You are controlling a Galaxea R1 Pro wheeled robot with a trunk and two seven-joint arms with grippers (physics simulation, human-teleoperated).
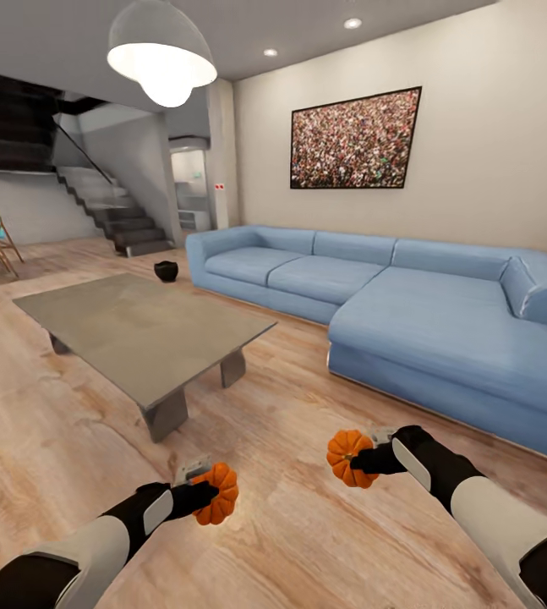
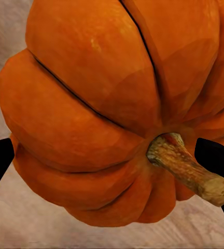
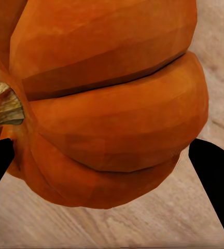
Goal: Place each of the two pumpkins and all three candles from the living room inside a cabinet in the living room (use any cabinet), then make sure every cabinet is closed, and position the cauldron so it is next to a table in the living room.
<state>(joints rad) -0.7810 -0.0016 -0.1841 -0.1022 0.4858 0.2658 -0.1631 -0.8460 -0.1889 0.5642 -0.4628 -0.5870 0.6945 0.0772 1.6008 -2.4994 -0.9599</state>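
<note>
I have a pumpkin in each end effector: my left end effector (image 1: 204, 495) is clamped on one pumpkin (image 1: 217, 493), my right end effector (image 1: 366, 459) on the other pumpkin (image 1: 347, 458), both held above the wooden floor (image 1: 290, 541) on the near side of the table (image 1: 138, 326). Beyond the table's far end, the cauldron (image 1: 166, 271) sits on the floor.

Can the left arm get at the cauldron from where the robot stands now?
Probably not. The cauldron sits on the floor past the far end of the table, well beyond the left claw, which is already shut on a pumpkin. The base would need to drive closer.
</note>
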